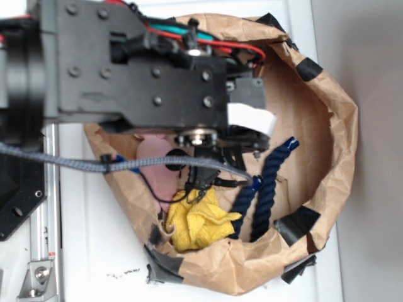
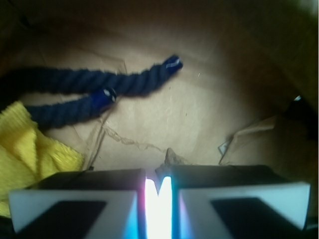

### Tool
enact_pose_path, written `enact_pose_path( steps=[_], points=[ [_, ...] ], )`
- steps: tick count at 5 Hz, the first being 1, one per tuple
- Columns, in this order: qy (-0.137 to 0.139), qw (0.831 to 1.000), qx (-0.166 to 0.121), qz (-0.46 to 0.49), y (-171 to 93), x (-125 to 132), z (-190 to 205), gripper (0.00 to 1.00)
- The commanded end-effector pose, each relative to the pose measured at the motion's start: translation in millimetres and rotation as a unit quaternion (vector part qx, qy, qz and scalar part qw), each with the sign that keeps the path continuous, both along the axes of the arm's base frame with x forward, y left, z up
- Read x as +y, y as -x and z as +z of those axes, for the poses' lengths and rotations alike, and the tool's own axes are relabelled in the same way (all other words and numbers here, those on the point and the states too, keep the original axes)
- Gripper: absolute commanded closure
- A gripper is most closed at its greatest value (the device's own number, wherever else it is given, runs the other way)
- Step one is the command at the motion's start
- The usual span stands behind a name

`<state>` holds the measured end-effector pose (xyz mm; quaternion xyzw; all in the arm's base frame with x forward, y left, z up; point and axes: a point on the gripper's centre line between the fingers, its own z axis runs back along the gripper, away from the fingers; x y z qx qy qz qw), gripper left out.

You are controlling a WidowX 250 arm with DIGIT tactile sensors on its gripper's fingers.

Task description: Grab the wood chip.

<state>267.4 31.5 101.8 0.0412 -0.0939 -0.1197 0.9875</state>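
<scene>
In the wrist view my gripper [image 2: 158,175] has its two dark fingers drawn almost together, leaving only a thin bright slit. A ragged brown end of the wood chip [image 2: 172,157] pokes out past the fingertips, pinched between them just above the paper floor. From the exterior camera the arm's black body covers most of the gripper [image 1: 203,178], which reaches down into the paper-lined basin beside the yellow cloth. The chip cannot be made out there.
A crumpled brown paper wall [image 1: 334,126] rings the basin, patched with black tape [image 1: 296,223]. A dark blue rope [image 2: 99,82] lies across the floor and a yellow cloth [image 2: 30,144] sits at the left. Something pink [image 1: 154,165] lies under the arm.
</scene>
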Motion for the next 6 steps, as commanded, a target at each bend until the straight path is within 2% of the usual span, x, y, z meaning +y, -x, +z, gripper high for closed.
enact_pose_path(
  steps=[1, 2, 3, 4, 5, 6],
  points=[
    [0.008, 0.999, -0.032, -0.004, 15.8, 3.2, 36.5, 0.79],
    [0.007, 1.0, -0.009, -0.005, 19.5, 5.9, 15.2, 0.0],
    [0.004, 1.0, 0.019, 0.0, 16.0, 10.5, -14.5, 0.0],
    [0.017, 0.998, 0.049, 0.024, -1.6, 19.8, -49.6, 0.0],
    [0.016, 0.997, 0.066, 0.03, -9.4, 19.4, -69.9, 0.0],
    [-0.017, 0.997, 0.068, 0.021, 0.9, 15.9, -73.7, 0.0]
  ],
)
